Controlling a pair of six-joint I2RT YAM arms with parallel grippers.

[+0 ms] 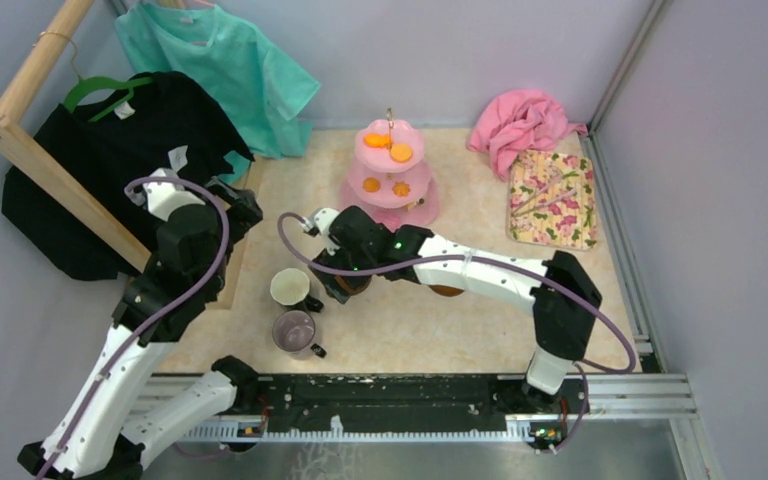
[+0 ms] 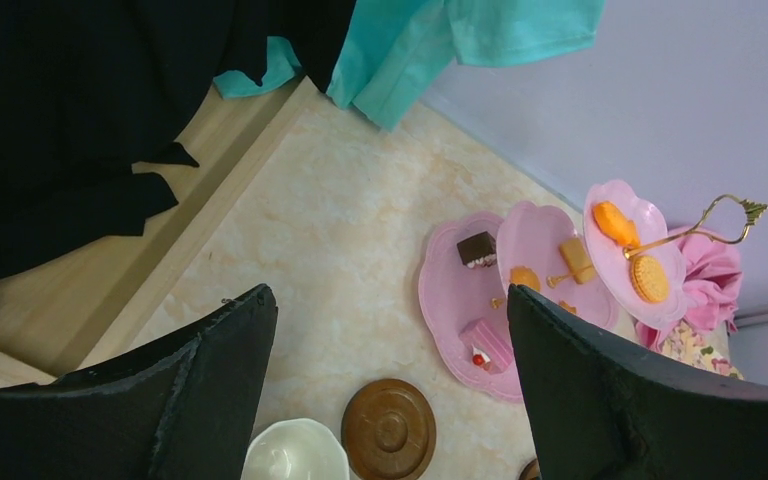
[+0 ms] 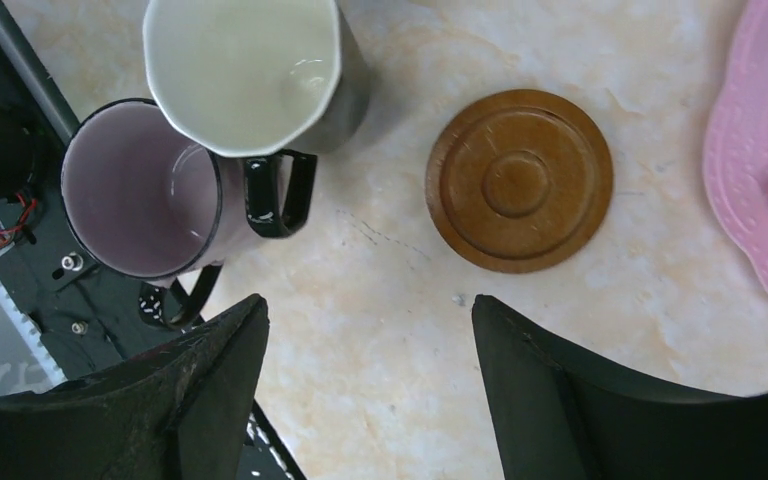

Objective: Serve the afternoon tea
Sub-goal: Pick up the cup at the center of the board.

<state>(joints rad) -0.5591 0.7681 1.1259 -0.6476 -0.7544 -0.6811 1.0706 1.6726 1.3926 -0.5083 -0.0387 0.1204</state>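
Note:
The pink three-tier cake stand (image 1: 390, 175) stands at the back of the table with orange, yellow and brown snacks (image 2: 615, 222) on its tiers. A white mug (image 1: 289, 287) and a grey-purple mug (image 1: 295, 330) sit side by side near the front. Just right of them lies a brown saucer (image 3: 519, 180), and a second saucer (image 1: 447, 291) peeks from under the right arm. My right gripper (image 3: 370, 300) hovers open over bare table beside the first saucer. My left gripper (image 2: 390, 292) hangs open and empty above the table, left of the stand.
A pink cloth (image 1: 522, 122) and a floral mat (image 1: 553, 198) lie at the back right. A wooden rail (image 1: 55, 180) with black and teal shirts (image 1: 225, 65) runs along the left. The table's metal front edge (image 1: 410, 385) lies close to the mugs.

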